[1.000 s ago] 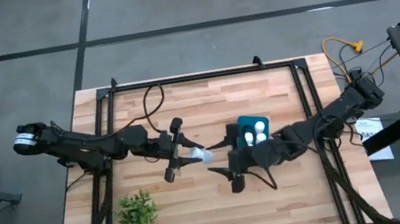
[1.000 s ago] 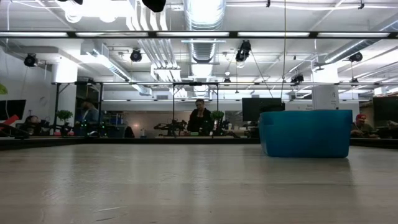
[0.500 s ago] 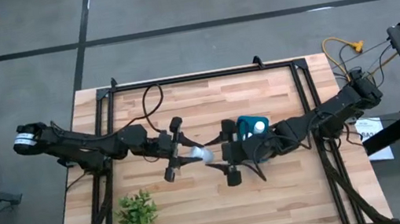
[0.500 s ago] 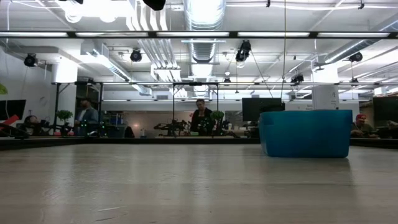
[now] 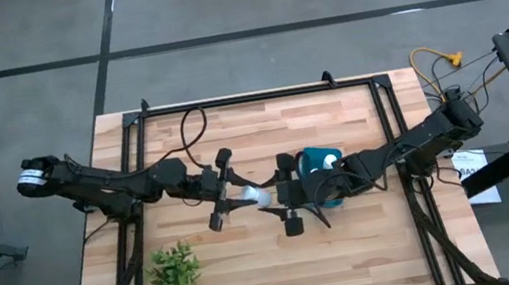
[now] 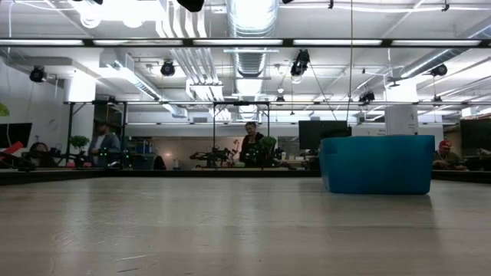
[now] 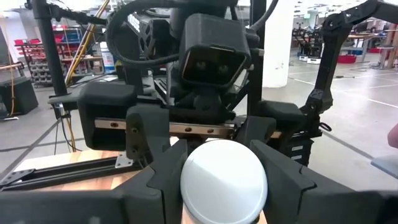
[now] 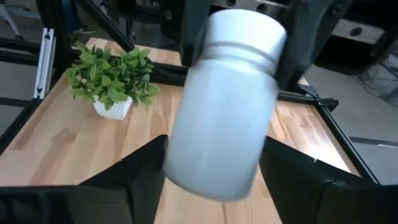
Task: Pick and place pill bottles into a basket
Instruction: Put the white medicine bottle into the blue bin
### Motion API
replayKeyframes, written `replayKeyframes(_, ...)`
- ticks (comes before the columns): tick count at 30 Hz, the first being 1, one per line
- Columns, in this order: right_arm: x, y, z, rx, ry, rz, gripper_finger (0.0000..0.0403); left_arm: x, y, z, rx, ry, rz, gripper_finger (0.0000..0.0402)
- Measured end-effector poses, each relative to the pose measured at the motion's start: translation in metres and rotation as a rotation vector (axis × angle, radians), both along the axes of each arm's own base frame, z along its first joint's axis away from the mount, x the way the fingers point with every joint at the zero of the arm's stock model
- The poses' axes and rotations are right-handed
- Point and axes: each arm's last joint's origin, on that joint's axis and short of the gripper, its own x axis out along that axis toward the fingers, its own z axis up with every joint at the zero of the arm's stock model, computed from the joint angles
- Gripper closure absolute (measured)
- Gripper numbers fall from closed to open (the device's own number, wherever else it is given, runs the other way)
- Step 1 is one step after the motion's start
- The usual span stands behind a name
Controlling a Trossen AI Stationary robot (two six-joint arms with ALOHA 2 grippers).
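White pill bottle [image 5: 258,198] held mid-air between the two arms over the wooden desk [image 5: 353,259], near desk centre. Left hand [image 5: 240,197] clamped on it, fingers [image 7: 155,180] at both sides of the cap. Right hand [image 5: 286,193] spread wide around the bottle's other end, fingers [image 8: 140,171] flanking it; contact can't be told. Teal basket [image 5: 314,158] just behind right hand, more white bottles inside. Green plant [image 5: 174,273] near the desk's front left, well apart.
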Motion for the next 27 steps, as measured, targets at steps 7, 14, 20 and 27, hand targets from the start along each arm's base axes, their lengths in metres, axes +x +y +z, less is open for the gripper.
replayKeyframes(7,0.0081,0.0018,-0.0083,-0.027,-0.006,-0.001,0.0233,-0.0002,-0.0001,-0.0005,0.003,0.006,0.001,0.0261)
replayKeyframes(14,0.0086,0.0013,-0.0079,-0.031,-0.011,0.001,0.0233,-0.0003,-0.0009,-0.0004,0.002,0.006,-0.001,0.0262)
replayKeyframes(20,0.0085,0.0014,-0.0083,-0.041,-0.005,0.008,0.024,-0.0004,-0.0011,-0.0004,-0.002,0.007,-0.006,0.0244)
replayKeyframes(27,0.0084,0.0013,-0.0086,-0.056,0.0,0.013,0.024,-0.0005,-0.0014,-0.0012,-0.006,0.01,-0.012,0.0227)
